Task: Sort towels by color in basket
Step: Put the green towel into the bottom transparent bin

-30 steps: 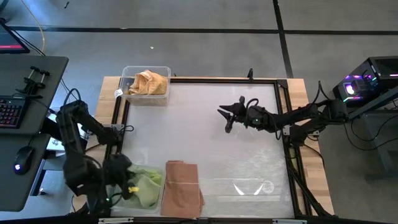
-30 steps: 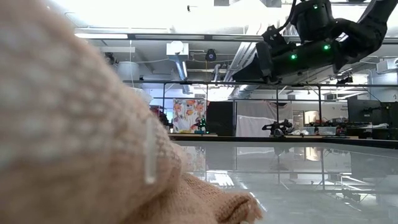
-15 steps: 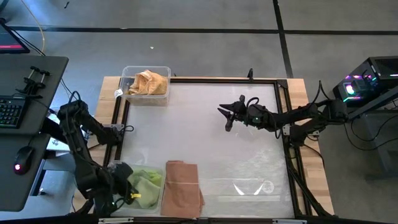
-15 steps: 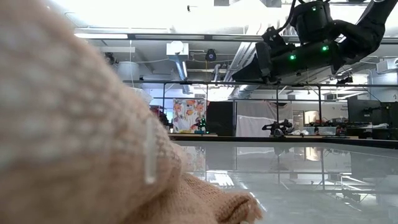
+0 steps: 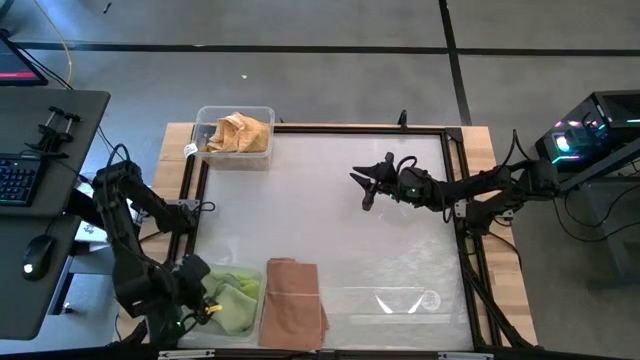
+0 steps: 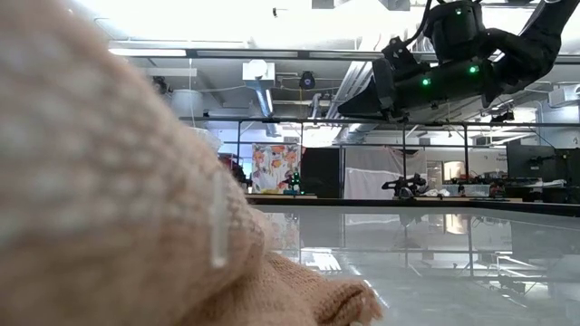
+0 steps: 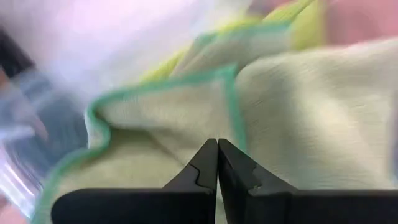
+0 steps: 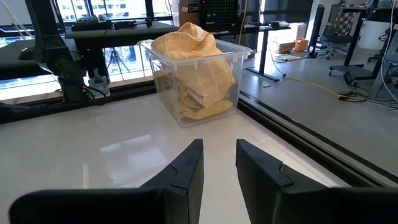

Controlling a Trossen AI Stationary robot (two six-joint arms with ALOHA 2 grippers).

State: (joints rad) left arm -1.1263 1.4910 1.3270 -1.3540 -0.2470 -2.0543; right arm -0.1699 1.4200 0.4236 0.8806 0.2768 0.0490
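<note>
Light green towels (image 5: pixel 234 300) lie in a clear bin at the table's near left corner; the left wrist view shows one with a green hem (image 7: pixel 292 118). My left gripper (image 5: pixel 203 297) is shut and stands over them (image 7: pixel 217 144). A salmon pink towel (image 5: pixel 293 300) lies flat on the table beside that bin and fills the low view's left (image 6: pixel 109 181). Mustard yellow check towels (image 5: pixel 240 132) sit heaped in a clear bin at the far left corner (image 8: pixel 193 62). My right gripper (image 5: pixel 360 192) hovers open above the table's middle (image 8: pixel 219 144), pointing at the mustard bin. My left gripper has its shut fingertips right at the light green towel's surface near the hem (image 7: pixel 233 106), coming from above. I cannot tell whether they touch the cloth. Nothing shows between the fingers.
A black frame (image 5: pixel 455 190) edges the glossy table. A clear bin (image 5: pixel 400 300) stands near the near edge, right of the pink towel. A desk with a keyboard (image 5: pixel 15 180) is off the left side, and a computer (image 5: pixel 585 135) off the right.
My left arm has drawn back toward the table's near left corner while its gripper stayed over the green towels' bin. The green towels lie lower and flatter in the bin than a second ago. My right arm has kept still.
</note>
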